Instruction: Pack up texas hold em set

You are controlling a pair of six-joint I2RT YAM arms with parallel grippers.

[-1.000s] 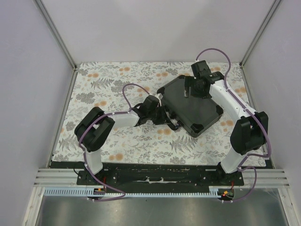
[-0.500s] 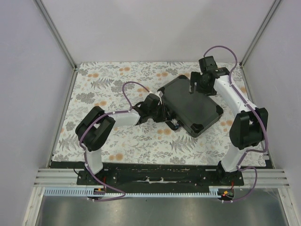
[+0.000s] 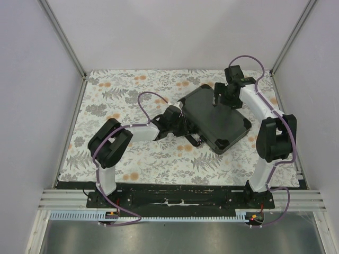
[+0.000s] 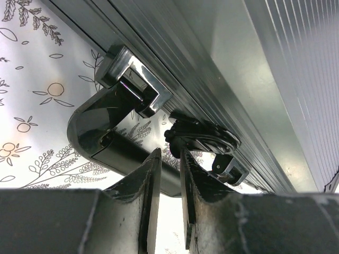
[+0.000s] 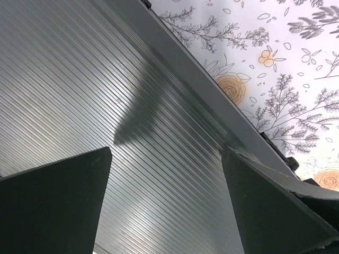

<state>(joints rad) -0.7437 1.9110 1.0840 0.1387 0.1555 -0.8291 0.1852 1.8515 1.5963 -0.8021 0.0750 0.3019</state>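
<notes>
Floral tabletop [image 3: 132,153] carries the closed black case [image 3: 212,119], right of centre in the overhead view. Our left gripper [image 4: 169,159], slightly open and empty, points at the latch [image 4: 204,140] beside the handle [image 4: 100,132], we judge to fasten it; our right gripper [image 5: 167,153] hangs wide open over the lid [image 5: 106,79].

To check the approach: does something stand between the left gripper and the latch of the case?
Nothing visible does. The slightly open left gripper is close in front of the black latch on the closed case, beside its handle.
</notes>
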